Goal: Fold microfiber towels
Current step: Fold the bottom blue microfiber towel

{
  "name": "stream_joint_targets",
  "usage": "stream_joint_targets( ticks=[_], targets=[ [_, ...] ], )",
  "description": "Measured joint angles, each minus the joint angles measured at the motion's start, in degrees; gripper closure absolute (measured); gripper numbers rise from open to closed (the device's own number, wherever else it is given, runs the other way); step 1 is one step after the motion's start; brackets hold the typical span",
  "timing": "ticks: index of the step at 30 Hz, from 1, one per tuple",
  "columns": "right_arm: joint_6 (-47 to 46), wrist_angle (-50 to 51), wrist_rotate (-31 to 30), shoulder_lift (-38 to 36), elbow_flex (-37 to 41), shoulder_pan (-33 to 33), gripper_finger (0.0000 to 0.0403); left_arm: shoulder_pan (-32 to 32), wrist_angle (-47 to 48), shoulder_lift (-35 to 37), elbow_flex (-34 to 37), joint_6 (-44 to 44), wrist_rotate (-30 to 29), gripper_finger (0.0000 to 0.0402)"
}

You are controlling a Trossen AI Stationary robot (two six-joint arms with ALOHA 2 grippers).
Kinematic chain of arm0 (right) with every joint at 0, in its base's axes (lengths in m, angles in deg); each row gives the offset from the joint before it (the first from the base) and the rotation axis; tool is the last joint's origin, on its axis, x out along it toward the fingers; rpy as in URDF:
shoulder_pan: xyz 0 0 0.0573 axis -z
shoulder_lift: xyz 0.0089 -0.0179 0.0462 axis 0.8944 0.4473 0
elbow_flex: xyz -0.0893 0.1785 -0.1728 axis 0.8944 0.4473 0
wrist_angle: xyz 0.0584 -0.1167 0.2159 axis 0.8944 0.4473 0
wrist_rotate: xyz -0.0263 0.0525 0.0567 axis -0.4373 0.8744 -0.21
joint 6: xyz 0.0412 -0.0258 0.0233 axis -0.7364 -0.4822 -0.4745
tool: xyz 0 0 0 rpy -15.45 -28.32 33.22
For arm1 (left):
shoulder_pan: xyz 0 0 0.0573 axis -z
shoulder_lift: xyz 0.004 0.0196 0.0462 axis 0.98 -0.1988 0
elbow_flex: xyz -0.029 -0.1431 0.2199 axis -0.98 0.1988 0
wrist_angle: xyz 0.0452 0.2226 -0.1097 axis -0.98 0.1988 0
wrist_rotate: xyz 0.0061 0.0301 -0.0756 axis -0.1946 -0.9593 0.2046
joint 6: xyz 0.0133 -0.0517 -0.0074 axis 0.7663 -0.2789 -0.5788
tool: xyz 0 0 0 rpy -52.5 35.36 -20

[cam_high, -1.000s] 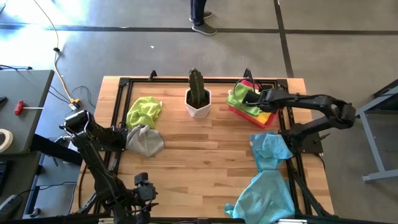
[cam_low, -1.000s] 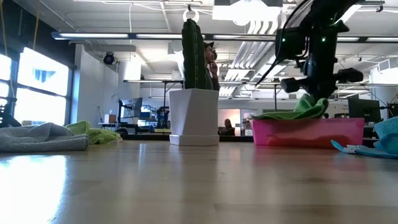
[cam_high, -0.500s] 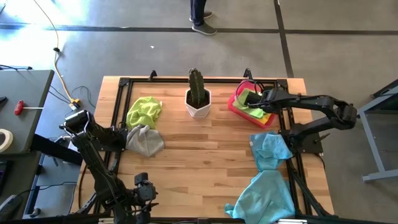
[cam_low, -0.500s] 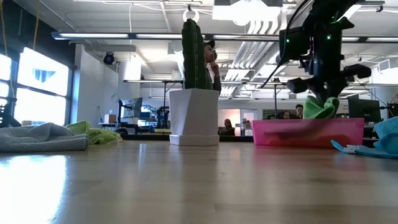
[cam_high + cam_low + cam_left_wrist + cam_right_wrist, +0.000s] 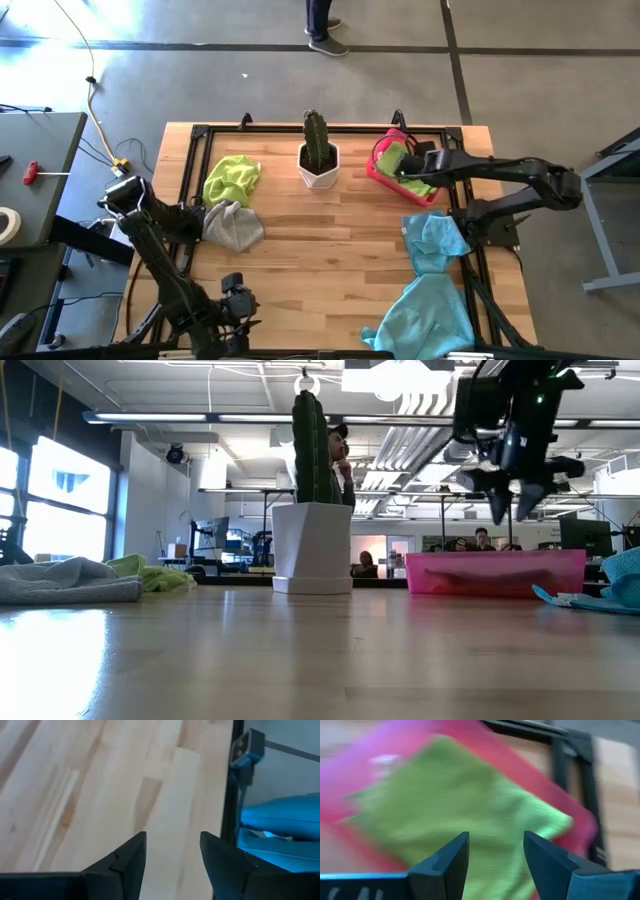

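One folded lime green towel (image 5: 400,163) lies in the pink tray (image 5: 381,174), released: your right gripper (image 5: 518,510) hangs just above it, jaws spread and empty. You have four left unfolded: green (image 5: 232,178), grey (image 5: 234,226), two blue (image 5: 433,240). Your left gripper (image 5: 171,857) waits open at the near edge.

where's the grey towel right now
In the high view the grey towel lies crumpled at the table's left side, just below the lime green towel, near the left arm.

Lime green towel (image 5: 465,805) in pink tray (image 5: 570,795)
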Motion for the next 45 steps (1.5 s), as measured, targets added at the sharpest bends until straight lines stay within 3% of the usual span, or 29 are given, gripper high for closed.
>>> stream_joint_targets(
  ticks=[7, 14, 19, 24, 28, 33, 38, 45],
  targets=[
    [12.31, -21.36, 7.21, -3.14, -0.02, -12.44, 0.0239, -5.3, 0.13, 0.0, 0.01, 4.6, -0.37, 0.0225],
    [20.88, -39.64, 14.28, 2.43, -0.04, -28.41, 0.0242, -11.21, 1.18, 0.0, 0.0, 9.84, -0.64, 0.0225],
    [17.39, -37.23, 16.71, 6.74, -0.04, -39.42, 0.0242, -14.63, 3.5, 0.0, 0.0, 14.53, -0.16, 0.0225],
    [2.35, -29.1, 22.34, 10.49, -0.04, -47.95, 0.0242, -16.61, 3.88, 0.0, 0.0, 17.27, 1.96, 0.0225],
    [-12.24, -24.68, 33.57, 13.69, -0.02, -52.8, 0.0242, -17.23, 3.22, 0.0, 0.0, 17.27, 2.21, 0.0225],
    [-15.31, -27.54, 46.23, 16.72, -0.02, -58.76, 0.0242, -17.03, 3.15, 0.0, 0.0, 17.27, 2.14, 0.0225],
    [-11.32, -26.69, 46.84, 19.14, -0.03, -63.43, 0.0242, -17.03, 2.75, 0.0, 0.0, 17.27, 1.96, 0.0225],
    [-1.15, -28.09, 39.68, 24.58, -0.23, -65.1, 0.0242, -17.03, 2.26, 0.0, 0.02, 17.27, 1.9, 0.0225]
  ],
)
